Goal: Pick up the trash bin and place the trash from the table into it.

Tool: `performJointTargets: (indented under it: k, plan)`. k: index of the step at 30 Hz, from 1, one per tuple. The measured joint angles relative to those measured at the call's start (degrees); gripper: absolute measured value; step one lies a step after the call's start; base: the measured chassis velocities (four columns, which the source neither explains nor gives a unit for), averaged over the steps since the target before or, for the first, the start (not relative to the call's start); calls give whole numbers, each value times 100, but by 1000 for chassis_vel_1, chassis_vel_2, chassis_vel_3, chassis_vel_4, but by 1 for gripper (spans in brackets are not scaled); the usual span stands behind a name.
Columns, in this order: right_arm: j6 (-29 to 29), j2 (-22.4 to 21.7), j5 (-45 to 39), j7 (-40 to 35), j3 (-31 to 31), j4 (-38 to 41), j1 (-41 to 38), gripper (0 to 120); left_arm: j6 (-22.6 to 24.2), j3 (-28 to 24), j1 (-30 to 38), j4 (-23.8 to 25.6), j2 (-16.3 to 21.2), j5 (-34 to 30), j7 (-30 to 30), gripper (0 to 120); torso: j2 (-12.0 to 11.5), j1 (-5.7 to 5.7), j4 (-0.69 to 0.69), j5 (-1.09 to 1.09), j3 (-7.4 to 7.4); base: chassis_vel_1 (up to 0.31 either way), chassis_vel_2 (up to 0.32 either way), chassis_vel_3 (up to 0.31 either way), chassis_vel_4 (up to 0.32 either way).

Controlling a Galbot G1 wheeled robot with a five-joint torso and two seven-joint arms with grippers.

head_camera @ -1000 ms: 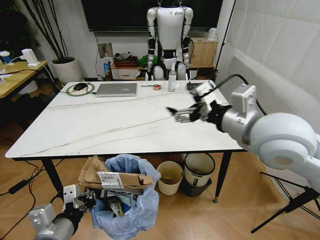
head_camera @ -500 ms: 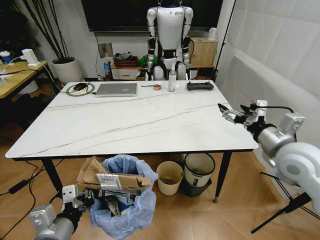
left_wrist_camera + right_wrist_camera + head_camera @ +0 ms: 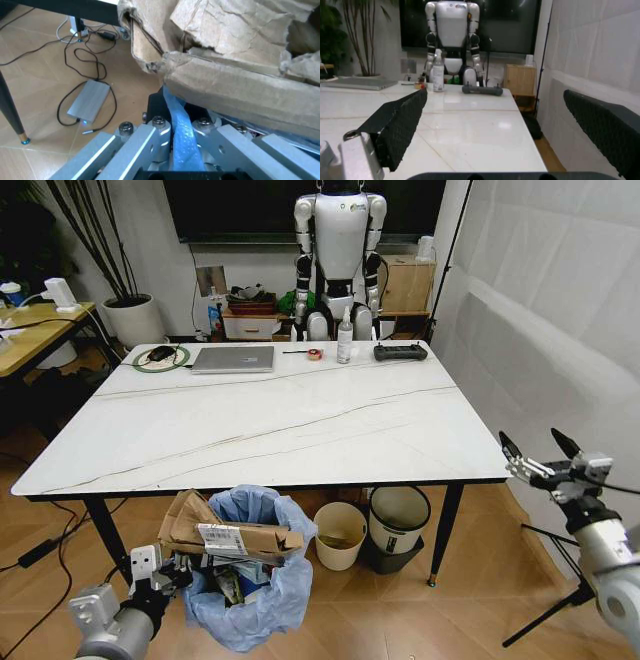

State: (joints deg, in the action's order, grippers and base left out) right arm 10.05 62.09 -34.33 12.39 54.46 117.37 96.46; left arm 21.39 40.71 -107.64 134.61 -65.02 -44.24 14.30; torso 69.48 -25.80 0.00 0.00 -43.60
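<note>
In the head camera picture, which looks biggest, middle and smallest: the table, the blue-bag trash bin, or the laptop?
1. table
2. trash bin
3. laptop

The laptop is farther away, so it looks smaller than it is.

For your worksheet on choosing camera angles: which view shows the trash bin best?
The head view: the whole trash bin shows below the table edge, stuffed with cardboard. The left wrist view gives a close strip of its blue bag and cardboard.

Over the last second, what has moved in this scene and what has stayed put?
The right pincer, open and empty, swung from above the table out past its right edge and lower. The left pincer stays clamped on the blue bag of the trash bin, which barely shifted. The laptop kept its place.
</note>
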Motion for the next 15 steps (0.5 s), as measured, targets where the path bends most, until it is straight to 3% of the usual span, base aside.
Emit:
performJointTargets:
  k: [4,6,15]
  plan:
    - [137,636,221,224,24,-24,350,100,-104,-3,-60,-85,-69,104,-176,0,0,0,-1,-2,0,0,0,0,0]
    - [141,747,246,294,16,-75,396,100,-150,-6,-97,-114,-86,139,-242,0,0,0,-2,0,0,0,0,0,0]
    - [136,793,241,335,-20,-105,384,100,-365,-31,-137,-398,-138,295,-316,0,0,0,1,-2,-1,0,0,0,0]
